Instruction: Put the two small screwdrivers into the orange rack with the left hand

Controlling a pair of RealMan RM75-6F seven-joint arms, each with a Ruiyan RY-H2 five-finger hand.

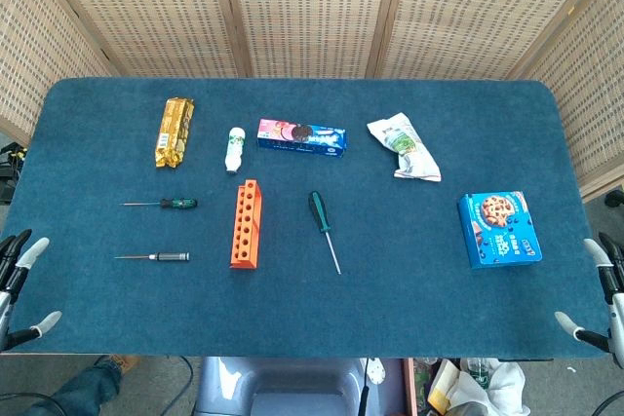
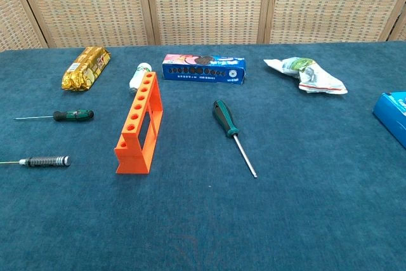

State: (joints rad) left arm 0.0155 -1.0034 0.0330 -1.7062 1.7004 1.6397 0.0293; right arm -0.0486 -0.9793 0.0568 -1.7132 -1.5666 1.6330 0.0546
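Nothing is done yet: both small screwdrivers, the green-handled one (image 1: 161, 204) and the metal-handled one (image 1: 153, 257), lie left of the empty orange rack (image 1: 246, 224). The left hand (image 1: 21, 289) waits empty at the table edge with fingers apart, and the right hand (image 1: 600, 299) likewise.

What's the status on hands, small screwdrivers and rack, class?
Left hand and right hand open, at table edges. Green-handled screwdriver and metal-handled screwdriver lie left of orange rack. Path clear.

left hand (image 1: 24, 284), right hand (image 1: 597, 299), black fingers, pale grey tips
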